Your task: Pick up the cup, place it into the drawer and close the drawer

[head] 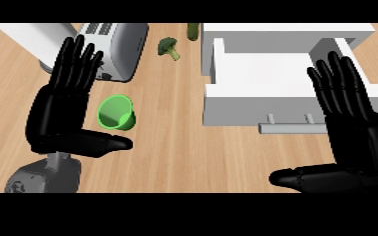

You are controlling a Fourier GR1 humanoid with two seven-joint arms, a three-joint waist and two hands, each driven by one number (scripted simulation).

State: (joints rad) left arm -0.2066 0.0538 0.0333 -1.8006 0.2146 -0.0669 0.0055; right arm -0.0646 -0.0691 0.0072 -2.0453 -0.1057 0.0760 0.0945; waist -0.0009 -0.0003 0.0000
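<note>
Left hand (63, 102) has straight, spread fingers holding nothing, thumb jutting toward the green cup (117, 112), which stands upright just beside the palm on the wooden counter (177, 145). Right hand (347, 115) is likewise flat and released, overlapping the open white drawer's (258, 75) right side. Bare wood separates cup and drawer. A broccoli floret (169, 47) lies beyond, beside a toaster (114, 45).

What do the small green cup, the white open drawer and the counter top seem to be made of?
The small green cup looks like plastic: one even bright green, thin wall, soft sheen. The white open drawer seems painted wood or board, matte and plain, with a pale bar handle, perhaps metal. The counter top looks like light wood, showing long grain lines, with a smooth finish.
</note>
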